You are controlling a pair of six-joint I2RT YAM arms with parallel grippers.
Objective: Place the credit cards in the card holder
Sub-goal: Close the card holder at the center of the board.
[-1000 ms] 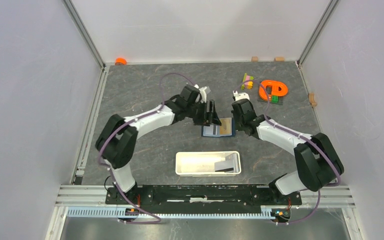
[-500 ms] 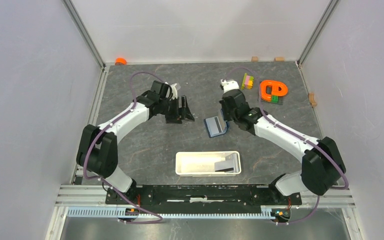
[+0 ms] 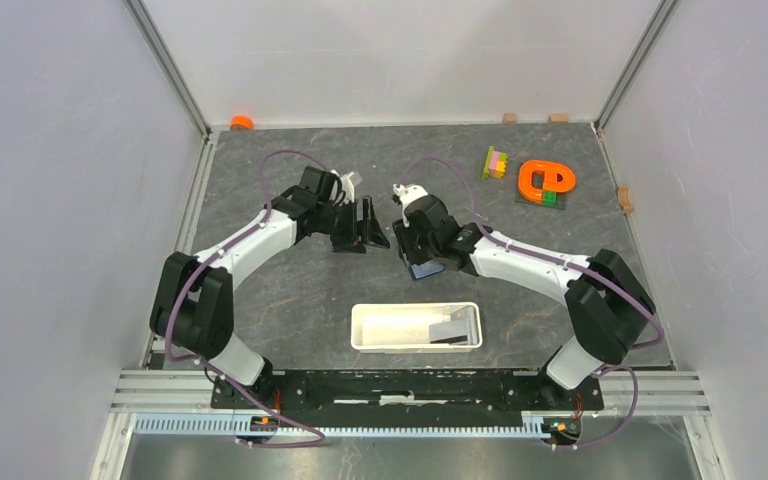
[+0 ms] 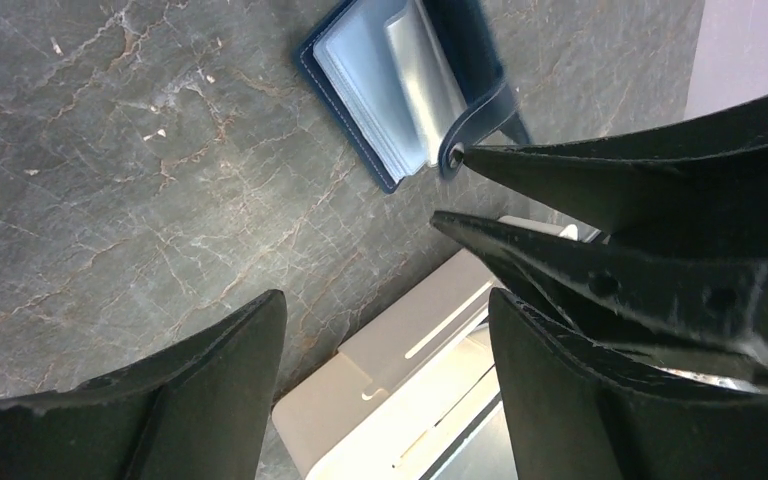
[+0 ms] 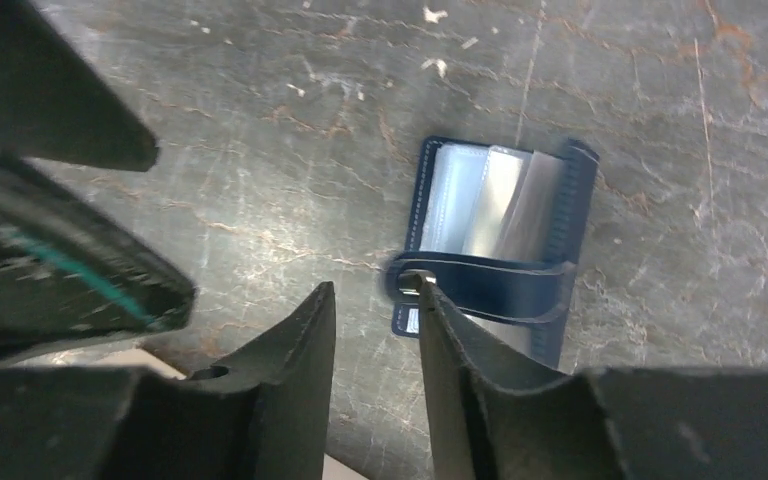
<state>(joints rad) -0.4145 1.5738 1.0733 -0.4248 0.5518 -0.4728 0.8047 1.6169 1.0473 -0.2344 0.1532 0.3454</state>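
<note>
Card holder (image 5: 490, 215): lying open on bench (image 5: 210, 150), centre frame. Right hand (image 5: 375, 290): slightly parted, at its snap tab (image 5: 405, 280). Left hand (image 4: 385, 300): wide open.

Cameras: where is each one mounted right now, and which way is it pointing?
Top external: above and behind the bases, looking down on the table; both whole arms show.
Left wrist: on the left gripper, looking down past its fingers at the card holder and white tray.
Right wrist: on the right gripper, looking down past its fingers at the card holder.
Shared: all see the card holder; each wrist view catches the other gripper.
</note>
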